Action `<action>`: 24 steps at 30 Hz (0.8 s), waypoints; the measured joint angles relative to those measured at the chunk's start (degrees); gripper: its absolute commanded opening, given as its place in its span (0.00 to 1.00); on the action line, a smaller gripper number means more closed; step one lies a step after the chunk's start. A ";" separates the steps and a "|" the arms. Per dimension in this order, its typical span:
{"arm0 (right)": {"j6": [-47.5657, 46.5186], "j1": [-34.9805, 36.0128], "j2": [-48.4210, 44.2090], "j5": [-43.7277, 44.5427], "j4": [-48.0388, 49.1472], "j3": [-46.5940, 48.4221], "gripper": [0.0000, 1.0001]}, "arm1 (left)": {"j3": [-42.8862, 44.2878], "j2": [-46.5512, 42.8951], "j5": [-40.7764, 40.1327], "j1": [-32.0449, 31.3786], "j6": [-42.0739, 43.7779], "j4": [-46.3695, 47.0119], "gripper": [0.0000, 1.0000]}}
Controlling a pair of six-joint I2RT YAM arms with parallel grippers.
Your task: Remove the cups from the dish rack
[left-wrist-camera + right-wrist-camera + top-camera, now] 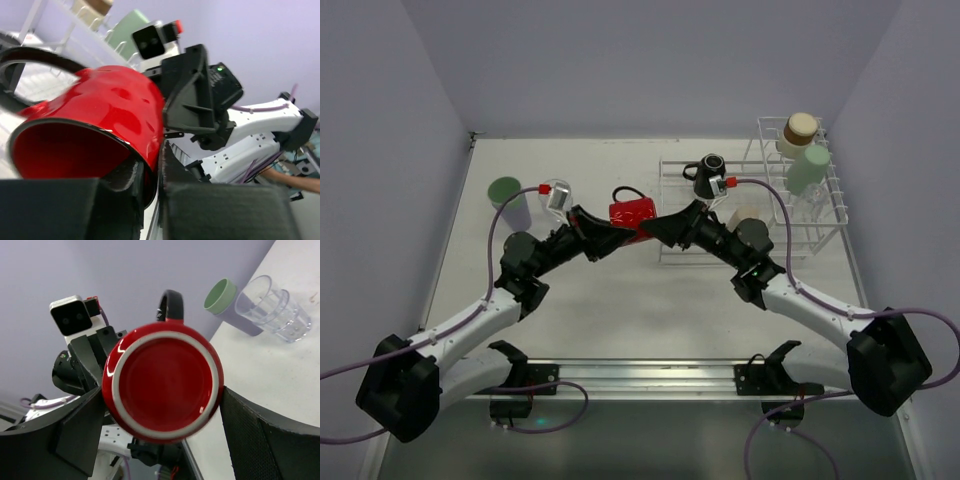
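"So where is the red mug, reckoned from the dish rack?"

"Just off the dish rack's left side, lifted clear of the tabletop. It lies on its side, with its base turned toward the dish rack and its mouth away from it. It hangs between the two arms."

"Which end effector has it?"

"Both do. The left end effector is narrowed onto the rim. The left wrist view shows one finger inside the mouth and the other against the outer wall. The right end effector stands wide, its pads pressing on opposite sides of the mug's body."

"And the other cups?"

"A black-handled mug stands in the dish rack's low basket. A tan-brown cup and a pale green cup sit in its taller slotted part. Well to the left of the dish rack, a lavender tumbler stands upright on the tabletop. A clear glass is just beside it, on the side nearer the dish rack."
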 measured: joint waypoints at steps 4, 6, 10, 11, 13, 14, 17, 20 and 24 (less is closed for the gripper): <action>3.37 0.37 0.24 -0.24 3.37 -0.33 0.99 | -0.13 -2.91 0.24 -0.44 1.07 1.86 0.00; 3.15 0.74 0.04 -0.22 3.50 -0.33 0.99 | -0.24 -5.31 -0.33 -0.55 2.91 -0.72 0.00; 0.83 0.70 -2.25 0.83 0.70 -0.35 0.99 | 0.81 -11.30 -5.81 -0.55 9.11 -13.40 0.00; 0.02 0.70 -3.08 1.33 -0.55 -0.35 0.99 | 1.95 -11.93 -7.26 -0.55 10.71 -17.16 0.00; -2.95 0.70 -5.38 2.89 -5.29 -0.02 0.99 | 7.98 -10.62 -11.54 -0.57 15.61 -28.74 0.00; -5.01 0.72 -6.69 3.74 -8.39 0.28 0.99 | 11.45 -8.63 -13.53 -0.57 17.57 -33.03 0.00; -9.86 0.70 -9.68 6.34 -16.04 1.09 0.99 | 21.40 -1.62 -18.47 -0.52 22.93 -44.26 0.00; -15.19 0.70 -13.27 9.49 -24.37 2.08 0.99 | 30.21 6.03 -22.93 -0.52 27.67 -53.37 0.00; -21.11 0.70 -18.82 13.49 -33.90 3.91 0.99 | 40.28 21.53 -29.09 -0.57 32.79 -64.02 0.00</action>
